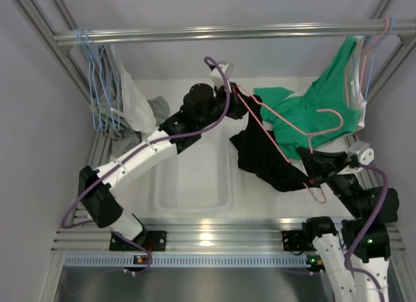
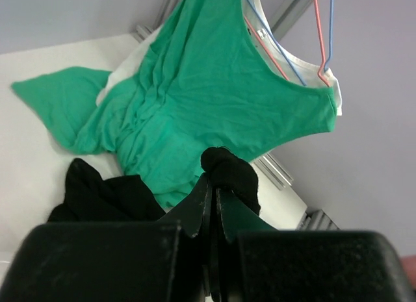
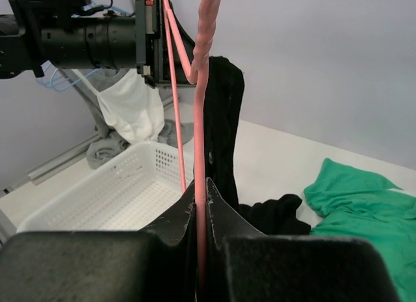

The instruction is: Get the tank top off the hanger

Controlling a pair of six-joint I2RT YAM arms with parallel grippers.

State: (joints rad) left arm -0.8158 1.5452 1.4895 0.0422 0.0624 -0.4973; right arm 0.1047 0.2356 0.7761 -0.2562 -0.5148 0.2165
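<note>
A black tank top (image 1: 263,156) hangs on a pink wire hanger (image 1: 279,149) held above the table, between the two arms. My left gripper (image 1: 237,104) is shut on a bunched strap of the tank top (image 2: 231,172) at the hanger's far end. My right gripper (image 1: 312,180) is shut on the hanger's pink wire (image 3: 201,152) at its near end. In the right wrist view the tank top (image 3: 224,126) drapes down behind the wire.
A white perforated basket (image 1: 192,175) sits in the table's middle. A green shirt (image 1: 305,110) hangs from the top rail (image 1: 227,32) at the right on another hanger. Blue hangers with pale clothes (image 1: 107,97) hang at the left.
</note>
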